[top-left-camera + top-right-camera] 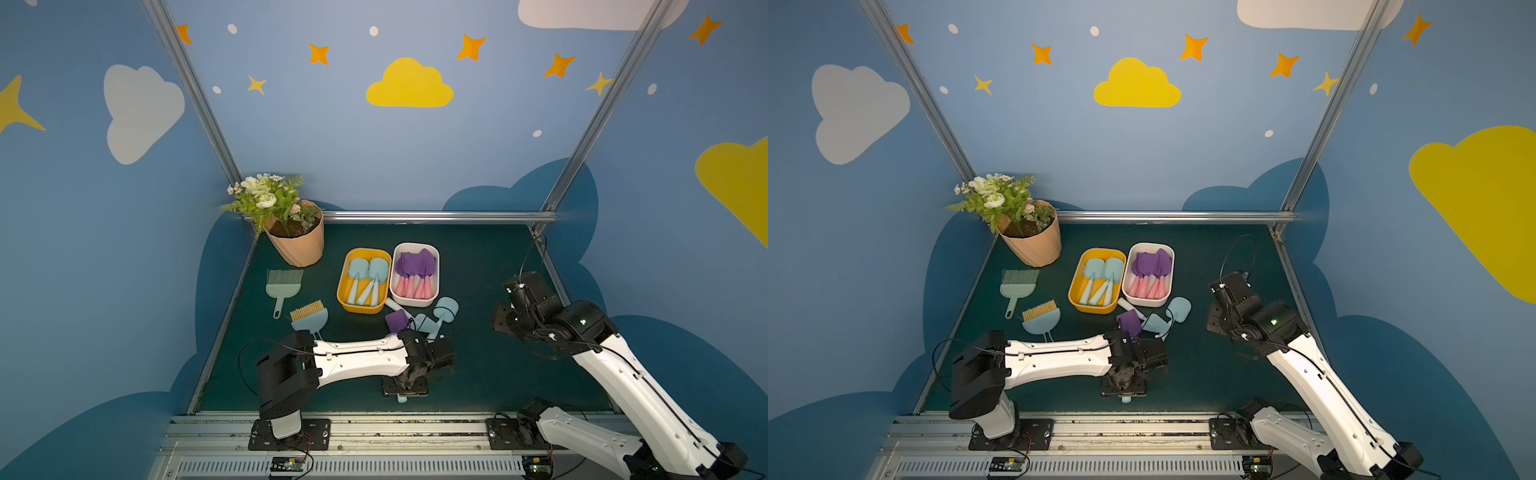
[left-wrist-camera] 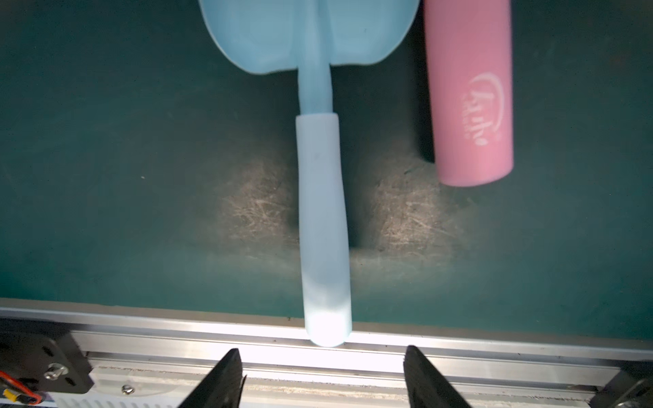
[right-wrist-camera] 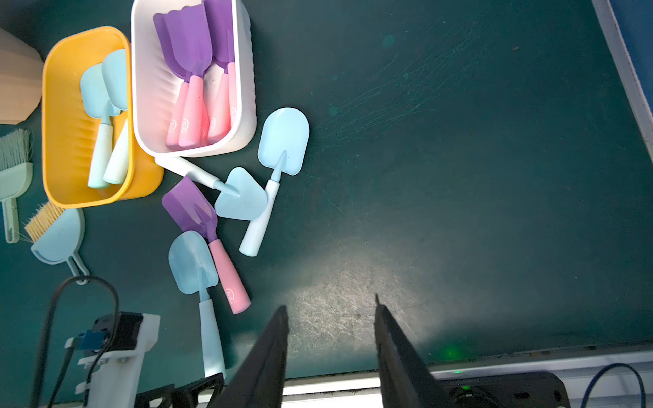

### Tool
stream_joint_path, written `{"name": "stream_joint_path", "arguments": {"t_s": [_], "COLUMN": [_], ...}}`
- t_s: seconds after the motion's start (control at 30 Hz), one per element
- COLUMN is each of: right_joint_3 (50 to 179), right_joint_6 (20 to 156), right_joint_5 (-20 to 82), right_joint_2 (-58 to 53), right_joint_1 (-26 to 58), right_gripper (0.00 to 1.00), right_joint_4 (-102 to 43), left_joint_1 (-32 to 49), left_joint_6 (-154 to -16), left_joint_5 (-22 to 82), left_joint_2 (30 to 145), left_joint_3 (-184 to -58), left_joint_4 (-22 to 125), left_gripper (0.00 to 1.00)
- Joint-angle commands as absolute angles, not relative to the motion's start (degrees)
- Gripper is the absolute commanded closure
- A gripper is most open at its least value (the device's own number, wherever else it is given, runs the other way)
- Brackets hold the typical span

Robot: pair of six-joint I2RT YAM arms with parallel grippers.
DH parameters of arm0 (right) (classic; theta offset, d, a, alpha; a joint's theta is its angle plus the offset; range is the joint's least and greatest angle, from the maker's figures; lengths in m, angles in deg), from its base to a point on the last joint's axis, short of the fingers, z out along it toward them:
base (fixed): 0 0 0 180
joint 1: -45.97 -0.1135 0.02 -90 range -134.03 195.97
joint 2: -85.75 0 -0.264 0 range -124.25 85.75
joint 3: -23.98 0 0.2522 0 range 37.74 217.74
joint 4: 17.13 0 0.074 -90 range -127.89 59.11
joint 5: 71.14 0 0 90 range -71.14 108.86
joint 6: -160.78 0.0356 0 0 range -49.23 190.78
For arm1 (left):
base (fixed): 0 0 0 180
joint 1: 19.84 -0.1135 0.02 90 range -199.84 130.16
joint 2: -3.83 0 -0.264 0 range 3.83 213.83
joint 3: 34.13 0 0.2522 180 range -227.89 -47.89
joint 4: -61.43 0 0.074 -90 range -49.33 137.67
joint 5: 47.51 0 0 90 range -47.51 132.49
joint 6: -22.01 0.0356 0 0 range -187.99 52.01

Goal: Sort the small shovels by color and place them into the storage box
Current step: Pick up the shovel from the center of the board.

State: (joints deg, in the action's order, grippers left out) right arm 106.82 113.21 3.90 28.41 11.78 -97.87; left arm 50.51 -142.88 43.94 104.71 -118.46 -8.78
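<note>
Blue walls [image 1: 374,166] with clouds and stars all round, dark green bench [image 1: 498,353] underneath, and I'm calling the far wall 12 o'clock. Yellow box [image 1: 361,308] and white box [image 1: 411,302] sit side by side just 12 o'clock of centre, looks like they touch. Left tool [image 2: 321,349] is at 6 o'clock, jaws wide and holding nothing, parked right at the tail end of the handle of a blue shovel [image 2: 323,212]; right tool [image 3: 330,303] hangs over bare bench at 3 o'clock, jaws partly apart, also empty. What I'd worry about: a pinch that far back on the handle probably lets the blade droop or swing on the lift. The purple shovel [image 2: 470,88] lies just beside it, so a sloppy close could drag it along. And the rail [image 2: 494,349] is close to the fingers [image 2: 219,381], easy to clip. Counts: two boxes; yellow has blue only, three handles I think, though only two blades show clearly; white has purple only, about four pink handles. Four lie loose around centre, three blue and one purple. Plus one pot [image 1: 297,245] at 10 o'clock, two brushes at 9.
</note>
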Motion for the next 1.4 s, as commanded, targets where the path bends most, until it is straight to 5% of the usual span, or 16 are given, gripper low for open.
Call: {"name": "stream_joint_path", "arguments": {"t_s": [0.0,0.33,1.37], "right_joint_3": [106.4,105.2,104.6], "right_joint_6": [111.9,111.3,111.7], "right_joint_5": [4.1,5.6,7.5], "right_joint_2": [28.1,27.7,28.3], "right_joint_1": [12.6,14.4,15.8], "right_gripper": [0.58,0.58,0.58], "right_joint_4": [-98.7,-96.9,-95.8], "left_joint_1": [49.4,47.2,46.0], "left_joint_6": [-143.5,-139.6,-138.7], "left_joint_5": [41.5,37.5,37.1], "left_joint_2": [105.5,105.5,105.3], "left_joint_3": [-116.3,-112.6,-110.4], "left_joint_4": [-5.7,2.0,0.0], "left_gripper": [0.33,0.38,0.81]}}
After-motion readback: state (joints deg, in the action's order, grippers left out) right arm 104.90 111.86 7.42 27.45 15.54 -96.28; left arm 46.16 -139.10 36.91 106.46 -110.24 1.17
